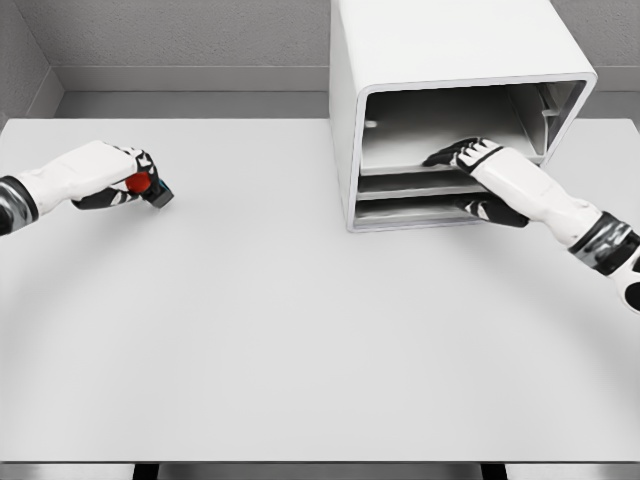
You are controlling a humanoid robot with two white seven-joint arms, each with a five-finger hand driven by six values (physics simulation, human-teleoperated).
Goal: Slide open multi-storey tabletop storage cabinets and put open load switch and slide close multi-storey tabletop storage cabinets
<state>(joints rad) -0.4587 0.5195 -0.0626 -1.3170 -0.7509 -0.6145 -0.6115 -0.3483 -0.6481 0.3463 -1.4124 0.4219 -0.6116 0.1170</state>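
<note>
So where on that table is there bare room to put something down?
The table is bare between the left hand holding the switch and the cabinet, and across the near side. It is crowded at the cabinet's open front, where the right hand reaches in.

I see the white storage cabinet standing upright at the table's far right, its open front showing stacked trays. The small dark load switch with a red knob sits far left, well apart from it.
</note>
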